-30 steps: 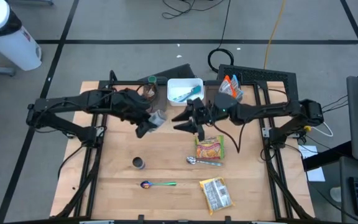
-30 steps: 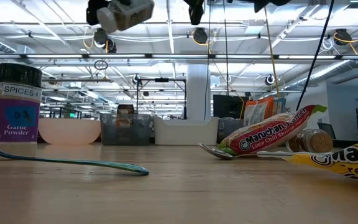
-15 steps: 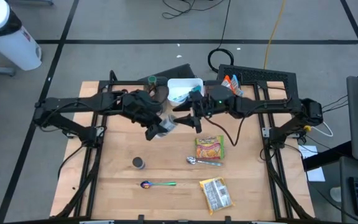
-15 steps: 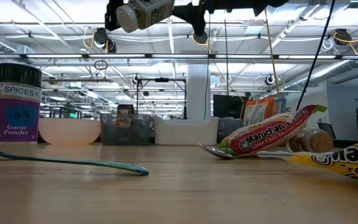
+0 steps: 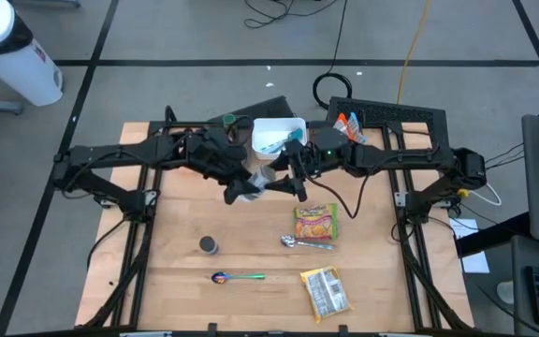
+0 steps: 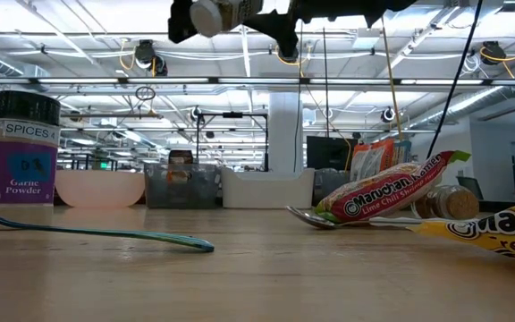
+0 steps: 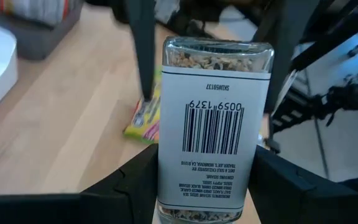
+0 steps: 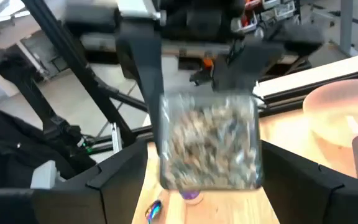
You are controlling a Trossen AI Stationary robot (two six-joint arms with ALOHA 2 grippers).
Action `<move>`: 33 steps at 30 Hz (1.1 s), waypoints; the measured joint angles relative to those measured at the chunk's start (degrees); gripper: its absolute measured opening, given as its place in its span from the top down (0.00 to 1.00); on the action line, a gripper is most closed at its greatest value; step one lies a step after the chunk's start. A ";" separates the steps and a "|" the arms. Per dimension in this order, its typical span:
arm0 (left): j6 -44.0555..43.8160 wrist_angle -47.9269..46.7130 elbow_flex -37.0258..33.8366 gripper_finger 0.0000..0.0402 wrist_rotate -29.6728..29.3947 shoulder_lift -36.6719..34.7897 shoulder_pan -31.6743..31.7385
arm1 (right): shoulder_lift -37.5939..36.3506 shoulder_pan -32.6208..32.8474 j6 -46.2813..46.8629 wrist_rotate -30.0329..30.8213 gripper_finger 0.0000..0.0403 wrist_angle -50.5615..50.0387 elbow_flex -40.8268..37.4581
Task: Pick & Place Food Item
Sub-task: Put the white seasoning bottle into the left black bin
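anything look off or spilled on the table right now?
No spills. The seasoning jar is in mid-air, lying sideways, clamped in the left gripper, with the right gripper open around its far end. One ramen packet lies beside a spoon.

The high camera looks down at a slant on the whole light wooden tabletop (image 5: 251, 253). The low camera sits at tabletop height, facing level across the boards into the room. Each wrist camera looks close-up along its own fingers; both share the clear seasoning jar with a barcode label (image 7: 211, 124), seen from opposite sides.
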 joint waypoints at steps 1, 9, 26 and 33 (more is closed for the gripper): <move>0.00 0.51 0.00 0.48 0.22 -0.01 0.17 | 0.00 0.00 -0.02 -0.01 0.29 0.05 0.00; -0.02 0.05 0.00 0.48 1.09 -0.02 0.71 | 0.00 -0.45 0.00 0.01 0.31 2.36 -0.02; 0.29 -0.09 0.00 0.48 2.51 0.34 0.69 | 0.02 -0.45 2.10 -0.18 0.39 4.34 -0.04; 1.18 -0.25 0.00 0.48 2.42 0.35 0.24 | 0.04 -0.45 3.03 -2.11 0.49 4.10 -0.04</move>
